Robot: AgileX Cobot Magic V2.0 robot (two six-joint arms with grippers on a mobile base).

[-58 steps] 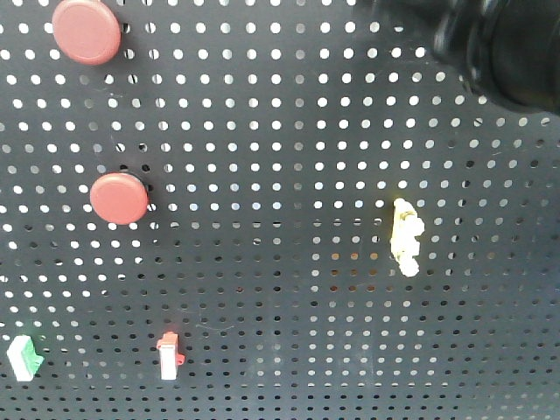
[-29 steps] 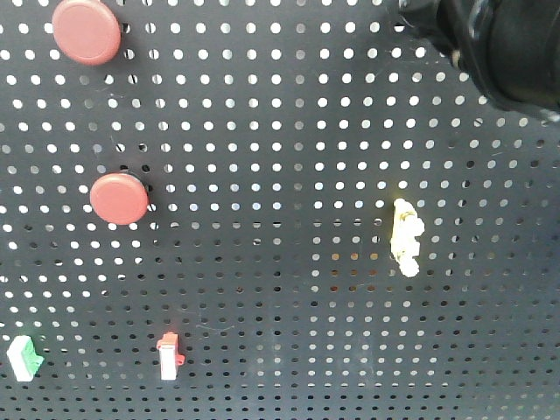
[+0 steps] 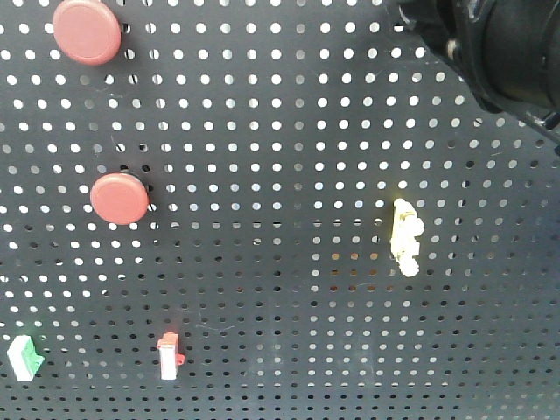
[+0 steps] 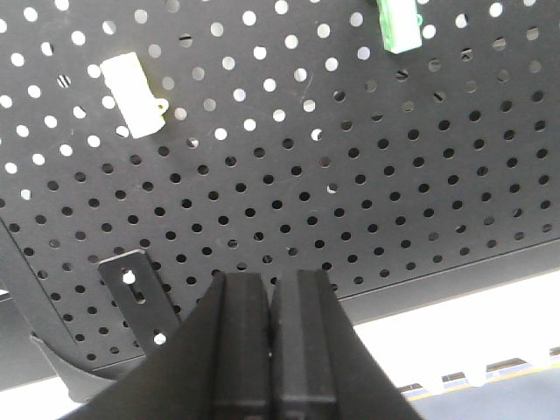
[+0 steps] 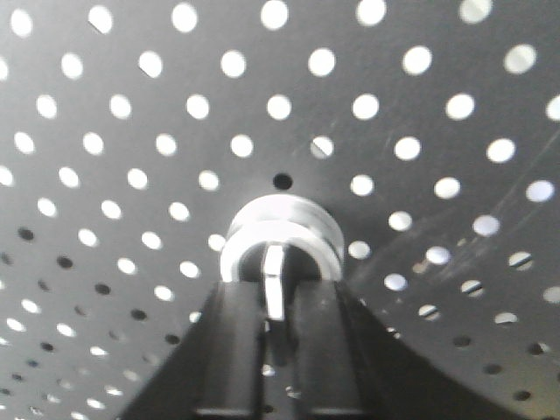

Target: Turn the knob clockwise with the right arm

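The knob (image 5: 280, 229) sits on a dark pegboard (image 3: 280, 131), close to its top right corner. The right wrist view shows it best: a shiny silver ring with its bar handle standing upright. The right jaws are closed to a narrow slot on that handle, one black finger (image 5: 234, 350) on each side and the bar pinched between them. In the front view the right arm (image 3: 516, 52) fills that same top right corner of the pegboard and hides the knob behind it.

The left jaws are fully closed with nothing between them, the two fingers (image 4: 241, 350) pressed together near the pegboard's bottom edge, apart from a white switch (image 4: 133, 94) and a green switch (image 4: 400, 22) mounted higher up.

Elsewhere on the pegboard, a red button (image 3: 86, 31) is near the top left corner and a second red button (image 3: 119, 198) lies below it. A lumpy yellow toggle (image 3: 405, 236) is right of middle, well below the arm. A red-and-white switch (image 3: 169, 355) sits near the bottom edge.
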